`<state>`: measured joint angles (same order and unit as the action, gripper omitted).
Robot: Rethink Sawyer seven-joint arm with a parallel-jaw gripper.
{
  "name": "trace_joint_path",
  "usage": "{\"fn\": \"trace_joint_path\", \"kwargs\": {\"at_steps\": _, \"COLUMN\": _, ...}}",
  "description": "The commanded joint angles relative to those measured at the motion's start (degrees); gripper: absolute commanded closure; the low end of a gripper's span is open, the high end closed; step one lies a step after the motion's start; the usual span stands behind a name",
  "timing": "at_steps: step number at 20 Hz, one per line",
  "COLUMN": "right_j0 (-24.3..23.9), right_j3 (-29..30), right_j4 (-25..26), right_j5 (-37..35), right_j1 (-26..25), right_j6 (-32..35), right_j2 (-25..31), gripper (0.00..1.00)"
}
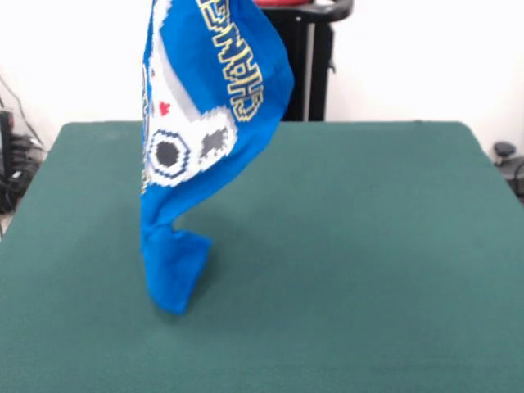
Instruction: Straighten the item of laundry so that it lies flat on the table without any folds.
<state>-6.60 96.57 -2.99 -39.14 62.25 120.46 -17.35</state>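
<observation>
The blue T-shirt point(196, 123) hangs from above the frame, its lowest corner at or just above the green table point(368, 246) at about eight o'clock from centre; my claw is out of sight.

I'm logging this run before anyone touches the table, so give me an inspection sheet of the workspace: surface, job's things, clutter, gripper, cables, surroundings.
Surface: dark green table, cloth smooth where it shows.
Job's things: blue T-shirt hangs in the air from above the picture's top edge, twisted and folded, controller print and lettering sideways; its lowest tip is at or just above the table, contact cannot be told.
Clutter: nothing seen on the table.
Gripper: not in view; whatever holds the shirt is above the frame.
Cables: dark cables beside the table's edge at picture left.
Surroundings: black pedestal behind the table, white wall, a dark object at picture right.
</observation>
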Motion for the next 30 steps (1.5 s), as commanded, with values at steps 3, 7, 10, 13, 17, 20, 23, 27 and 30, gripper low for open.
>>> {"fn": "trace_joint_path", "kwargs": {"at_steps": 3, "right_j0": -2.7, "right_j3": -4.6, "right_j4": 2.9, "right_j5": -6.1, "right_j1": -5.6, "right_j6": -10.3, "right_j2": 13.2, "gripper": 1.00}}
{"fn": "trace_joint_path", "kwargs": {"at_steps": 7, "right_j0": -4.8, "right_j3": -5.7, "right_j4": 3.7, "right_j5": -5.8, "right_j1": -6.2, "right_j6": -11.9, "right_j2": 15.5, "gripper": 1.00}}
{"fn": "trace_joint_path", "kwargs": {"at_steps": 10, "right_j0": -6.5, "right_j3": -6.5, "right_j4": 4.6, "right_j5": -5.5, "right_j1": -6.6, "right_j6": -13.4, "right_j2": 17.4, "gripper": 1.00}}
{"fn": "trace_joint_path", "kwargs": {"at_steps": 13, "right_j0": -8.3, "right_j3": -6.9, "right_j4": 5.6, "right_j5": -5.3, "right_j1": -7.0, "right_j6": -14.3, "right_j2": 19.4, "gripper": 1.00}}
{"fn": "trace_joint_path", "kwargs": {"at_steps": 17, "right_j0": -10.5, "right_j3": -7.3, "right_j4": 7.2, "right_j5": -6.1, "right_j1": -6.5, "right_j6": -15.3, "right_j2": 21.8, "gripper": 1.00}}
{"fn": "trace_joint_path", "kwargs": {"at_steps": 20, "right_j0": -11.7, "right_j3": -8.6, "right_j4": 8.4, "right_j5": -8.2, "right_j1": -6.1, "right_j6": -15.6, "right_j2": 23.0, "gripper": 1.00}}
{"fn": "trace_joint_path", "kwargs": {"at_steps": 23, "right_j0": -13.3, "right_j3": -9.9, "right_j4": 9.4, "right_j5": -9.6, "right_j1": -6.3, "right_j6": -16.1, "right_j2": 24.5, "gripper": 1.00}}
{"fn": "trace_joint_path", "kwargs": {"at_steps": 27, "right_j0": -15.4, "right_j3": -9.6, "right_j4": 10.6, "right_j5": -8.4, "right_j1": -6.6, "right_j6": -16.4, "right_j2": 26.4, "gripper": 1.00}}
{"fn": "trace_joint_path", "kwargs": {"at_steps": 30, "right_j0": -17.0, "right_j3": -10.2, "right_j4": 11.9, "right_j5": -7.2, "right_j1": -7.3, "right_j6": -17.0, "right_j2": 28.1, "gripper": 1.00}}
